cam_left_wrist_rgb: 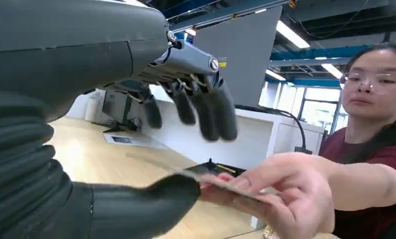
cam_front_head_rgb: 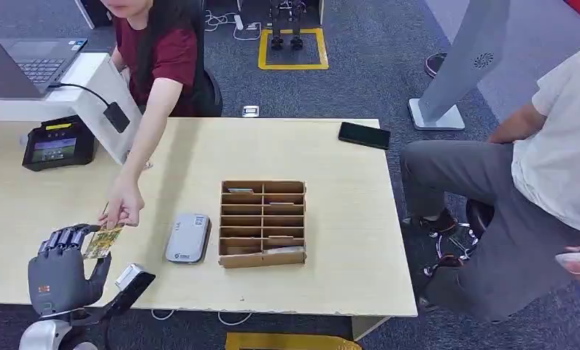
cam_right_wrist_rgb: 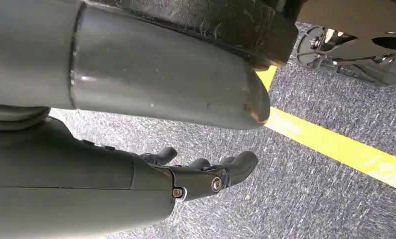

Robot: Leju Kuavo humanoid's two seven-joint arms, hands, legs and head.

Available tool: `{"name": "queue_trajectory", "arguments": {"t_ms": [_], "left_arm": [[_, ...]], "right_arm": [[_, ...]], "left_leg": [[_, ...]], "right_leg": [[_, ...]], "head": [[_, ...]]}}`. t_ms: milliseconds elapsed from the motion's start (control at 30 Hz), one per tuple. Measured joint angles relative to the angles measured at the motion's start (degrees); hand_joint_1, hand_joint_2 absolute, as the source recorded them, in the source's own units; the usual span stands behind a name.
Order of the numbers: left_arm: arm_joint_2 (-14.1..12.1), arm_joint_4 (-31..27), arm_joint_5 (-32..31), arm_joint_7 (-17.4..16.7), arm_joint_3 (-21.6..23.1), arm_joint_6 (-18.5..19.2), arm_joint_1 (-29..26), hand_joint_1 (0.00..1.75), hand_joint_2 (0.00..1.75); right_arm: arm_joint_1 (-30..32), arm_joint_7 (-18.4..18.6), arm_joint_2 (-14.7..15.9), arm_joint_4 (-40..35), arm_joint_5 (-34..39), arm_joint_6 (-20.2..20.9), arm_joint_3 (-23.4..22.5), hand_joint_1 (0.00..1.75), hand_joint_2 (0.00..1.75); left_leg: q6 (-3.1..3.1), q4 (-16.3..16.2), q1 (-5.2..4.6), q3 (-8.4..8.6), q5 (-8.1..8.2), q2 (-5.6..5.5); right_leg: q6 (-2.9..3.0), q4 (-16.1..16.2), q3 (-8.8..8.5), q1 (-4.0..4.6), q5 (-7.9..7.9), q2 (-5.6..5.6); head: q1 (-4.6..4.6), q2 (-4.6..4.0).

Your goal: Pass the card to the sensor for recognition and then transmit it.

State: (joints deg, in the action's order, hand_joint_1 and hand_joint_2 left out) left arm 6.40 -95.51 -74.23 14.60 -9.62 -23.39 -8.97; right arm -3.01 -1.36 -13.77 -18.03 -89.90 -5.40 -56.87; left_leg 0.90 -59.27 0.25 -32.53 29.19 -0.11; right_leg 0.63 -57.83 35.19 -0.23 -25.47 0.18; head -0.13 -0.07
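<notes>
Reaching over the tabletop's near-left corner, the left hand is spreading wide, holding nothing, while a person's hand is offering the card: thin, stiff, light, probably slippery; best pinched at its free edge.

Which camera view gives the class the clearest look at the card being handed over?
The head view: the card shows its yellowish face between the person's hand and the robot's left hand. The left wrist view shows it edge-on, blurred, above the thumb. The right wrist view looks at the floor.
</notes>
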Motion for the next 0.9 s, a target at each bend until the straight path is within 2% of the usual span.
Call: {"name": "queue_trajectory", "arguments": {"t_ms": [500,667,767,900], "left_arm": [[-0.39,0.26,0.35,0.20,0.24,-0.07,0.16,1.75,1.75],[-0.55,0.33,7.48,4.32,0.83,0.80,0.00,1.75,1.75],[-0.09,-0.64,17.76,7.32,0.83,6.68,-0.20,1.75,1.75],[0.92,-2.27,21.75,8.24,0.83,9.47,-0.21,1.75,1.75]], "right_arm": [[0.01,0.00,0.04,0.02,0.00,-0.17,0.35,0.00,0.00],[0.01,-0.02,0.11,0.20,0.00,-0.28,0.61,0.00,0.00],[0.04,0.00,0.09,0.22,0.00,-0.50,0.61,0.00,0.00],[0.04,-0.02,0.09,0.22,0.00,-0.52,0.61,0.00,0.00]], "left_leg": [[0.00,0.00,0.00,0.00,0.00,0.00],[0.00,0.00,0.00,-0.01,0.00,0.00],[0.00,0.00,0.00,-0.01,0.00,-0.01],[0.00,0.00,0.00,-0.02,0.00,-0.01]], "right_leg": [[0.00,0.00,0.00,0.00,0.00,0.00],[0.00,0.00,0.00,0.00,0.00,0.00],[0.00,0.00,0.00,0.00,0.00,0.00],[0.00,0.00,-0.01,0.00,0.00,-0.01]], "head": [[0.00,0.00],[0.00,0.00],[0.00,0.00],[0.00,0.00]]}}
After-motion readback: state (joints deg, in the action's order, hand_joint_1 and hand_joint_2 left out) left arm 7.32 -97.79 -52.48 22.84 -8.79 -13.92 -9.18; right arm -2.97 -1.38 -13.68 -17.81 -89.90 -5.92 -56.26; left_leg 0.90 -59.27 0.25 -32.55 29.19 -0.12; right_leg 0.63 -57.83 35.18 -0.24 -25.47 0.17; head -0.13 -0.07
